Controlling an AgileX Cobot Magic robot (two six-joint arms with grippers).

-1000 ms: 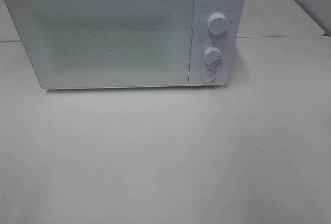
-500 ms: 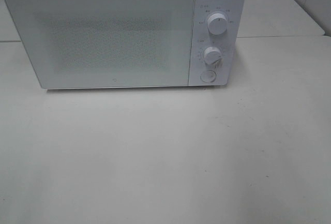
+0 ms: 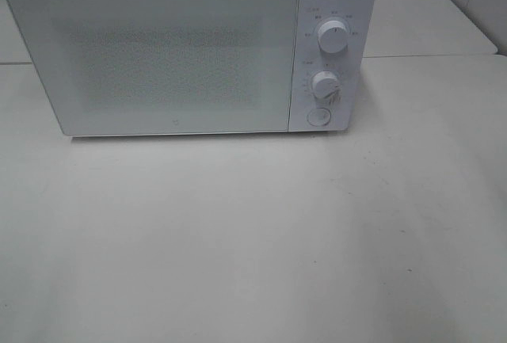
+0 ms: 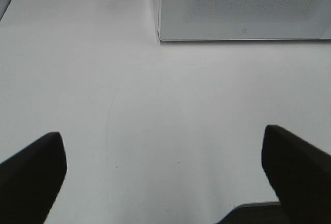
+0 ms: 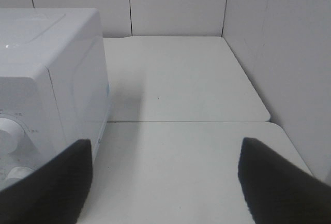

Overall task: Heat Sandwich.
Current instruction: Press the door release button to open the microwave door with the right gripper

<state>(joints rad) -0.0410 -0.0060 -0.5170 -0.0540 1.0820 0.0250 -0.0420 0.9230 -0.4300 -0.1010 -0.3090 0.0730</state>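
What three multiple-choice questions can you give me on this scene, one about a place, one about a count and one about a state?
1. Seen from the high camera, where does the microwave's control panel lie relative to its door?
A. left of it
B. right of it
C. above it

2. How many dials sit above the round button?
A. one
B. four
C. two

3. How is the door?
A. shut
B. ajar
C. wide open

Answers:
1 B, the panel lies along the door's right edge.
2 C, one dial stands above the other, both over the button.
3 A, the door lies flush with the front and no gap shows.
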